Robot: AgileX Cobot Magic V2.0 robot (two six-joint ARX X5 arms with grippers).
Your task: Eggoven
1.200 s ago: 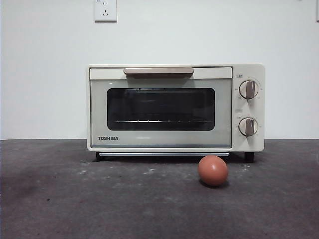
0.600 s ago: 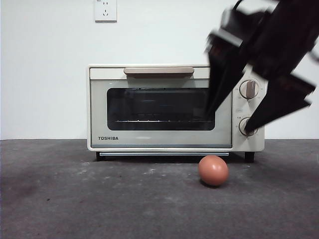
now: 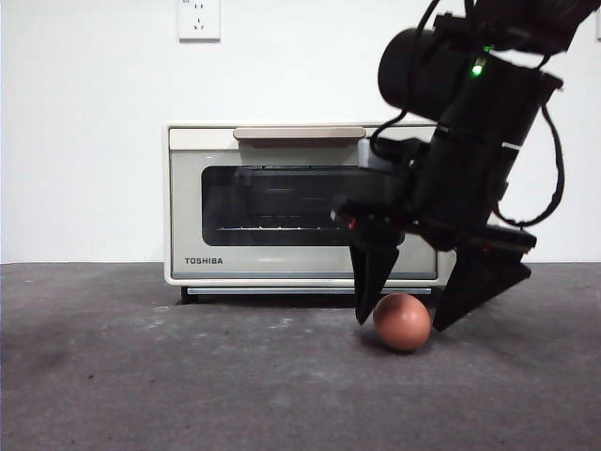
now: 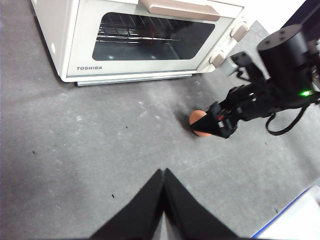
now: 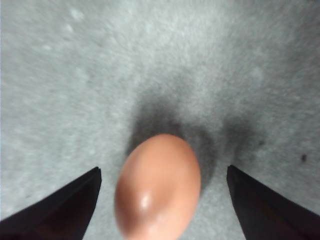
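Egg — small, reddish-brown — lies on the dark grey worktop just in front of the oven, below the oven's knob end, and apart from the oven's base. Right gripper reaches down from the upper right of the front view, its two black jaws spread wide with one tip on either side of the egg; the right wrist view shows clear worktop between each jaw and the shell, so the egg is straddled, not grasped. Whether the jaw tips touch the worktop cannot be told. Oven: cream body, TOSHIBA lettering, dark glass door closed, tan handle along the door's upper edge; the arm hides the knobs in the front view, and the left wrist view shows them only partly. Left gripper hangs well back from the egg over bare worktop, its jaws pressed together and holding nothing. A white wall socket sits on the wall above the oven.
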